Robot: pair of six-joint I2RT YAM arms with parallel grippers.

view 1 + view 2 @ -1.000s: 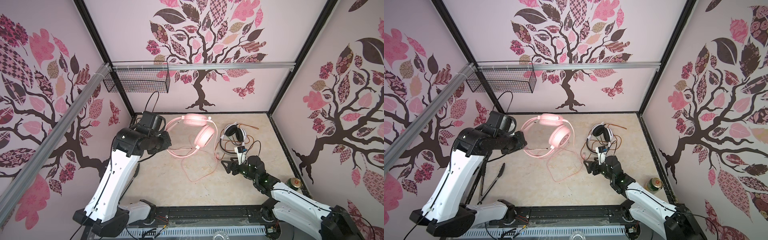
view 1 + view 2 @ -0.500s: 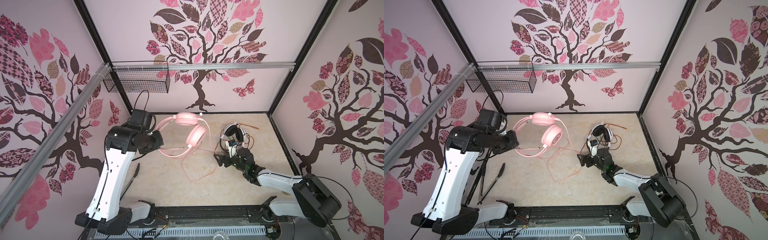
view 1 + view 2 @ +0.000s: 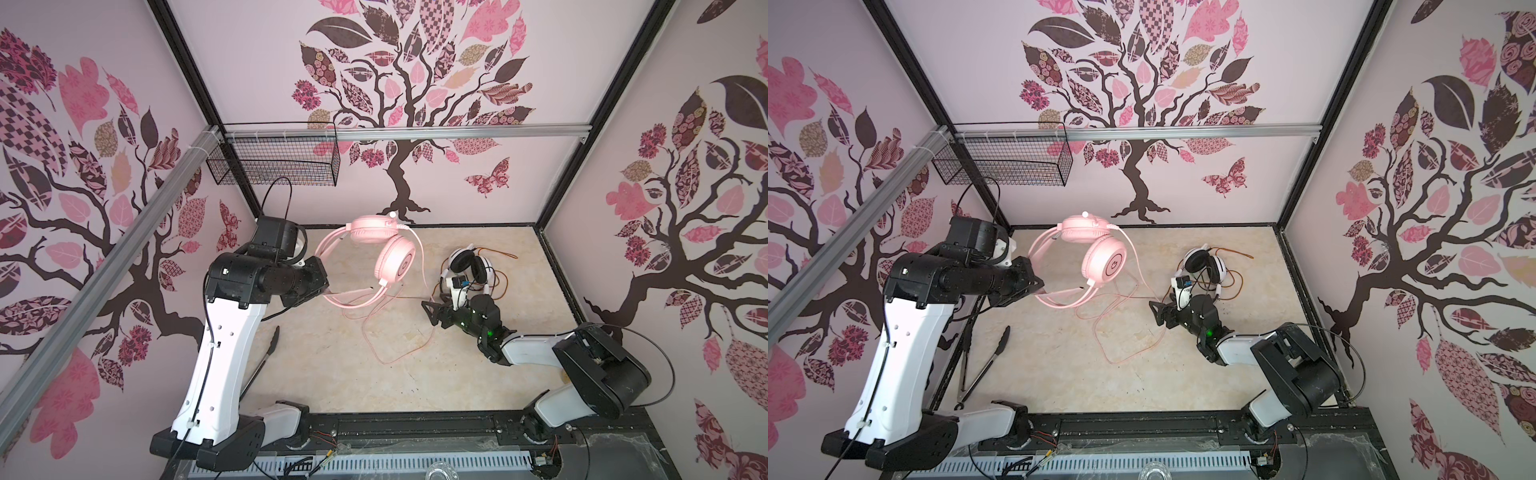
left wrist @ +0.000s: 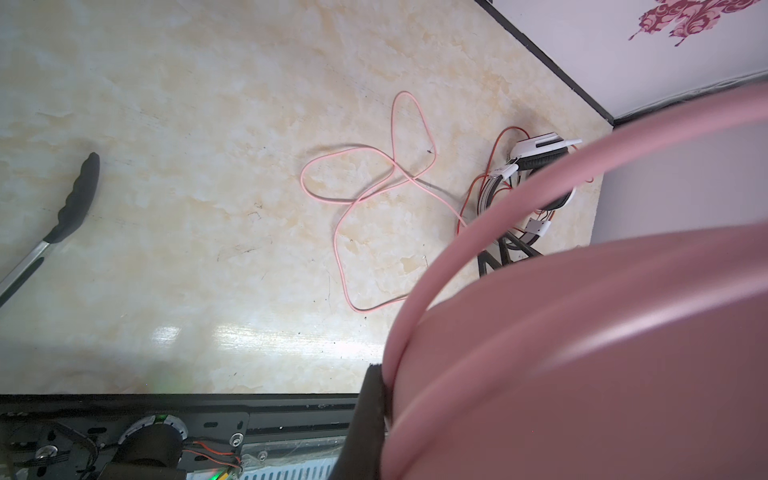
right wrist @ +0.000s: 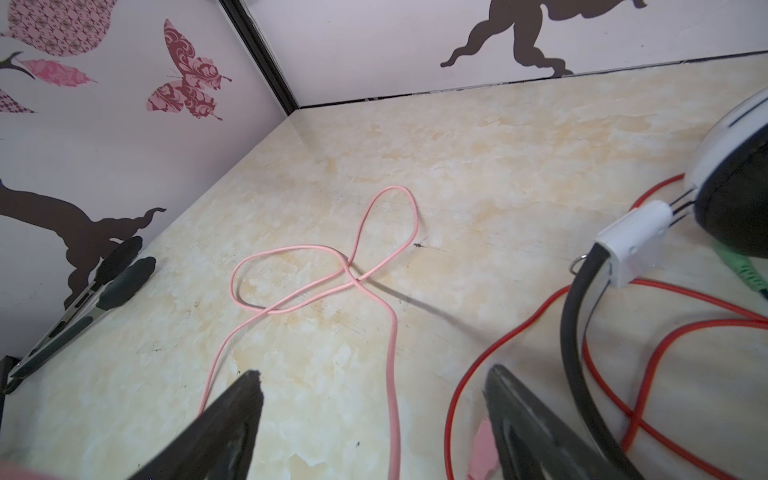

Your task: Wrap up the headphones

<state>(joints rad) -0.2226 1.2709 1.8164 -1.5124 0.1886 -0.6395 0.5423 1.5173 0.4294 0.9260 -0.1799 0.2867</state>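
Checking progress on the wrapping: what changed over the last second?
The left claw, shut on the pink headset, carried it slightly left. The right claw, open, moved away from the base and left to straddle the pink cable. The white-and-black headset and tongs stayed put.

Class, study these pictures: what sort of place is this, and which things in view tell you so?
Probably a robot test booth, not a home: a left arm and right arm are mounted on a base rail at a tabletop, boxed in by black-framed wall panels with tree decals.
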